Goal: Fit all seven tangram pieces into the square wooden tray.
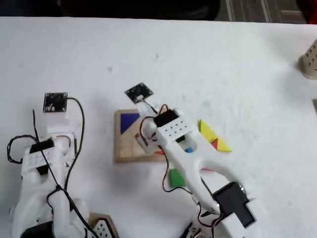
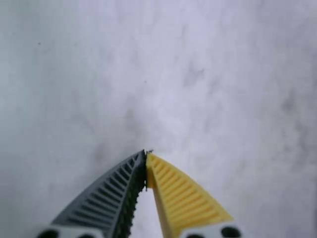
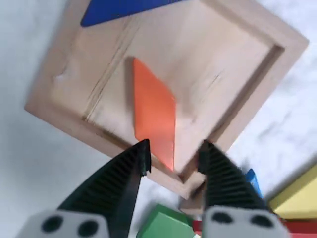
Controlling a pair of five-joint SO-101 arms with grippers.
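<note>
**A:** Right arm point(image 1: 195, 166) is stretched long from 5 o'clock of the table point(image 1: 223, 64), wrist pitched down over the tray point(image 1: 128, 157).

**B:** And the right gripper point(image 3: 173, 154)?

**A:** Jaws moderately apart, gripping nothing. The tips hang over the tray's rim, and the orange piece point(image 3: 154, 119) pokes one corner into the gap between them.

**B:** Touching it?

**A:** Can't tell from here. The orange piece lies flat on the tray floor, toward the tray's 4 o'clock corner in the high view.

**B:** Anything else in the tray?

**A:** Blue piece point(image 1: 130, 121), up in the 11 o'clock corner, apart from the orange piece.

**B:** Loose pieces?

**A:** Yellow piece point(image 1: 209, 133) is on the table at 3 o'clock of the tray, with the red piece point(image 1: 214, 144) touching its edge. Green piece point(image 1: 177, 177) sits at 5 o'clock of the tray, just beside the right arm. A small blue piece point(image 1: 188, 149) peeks out beside the arm, between tray and yellow piece.

**B:** Over to the left arm point(image 1: 42, 163).

**A:** Folded back at 9 o'clock of the tray, well apart from it, nose pointing to 12 o'clock. Left gripper point(image 2: 146, 157) is pinched closed, grey finger and yellow finger tip to tip, with bare table beneath.
</note>
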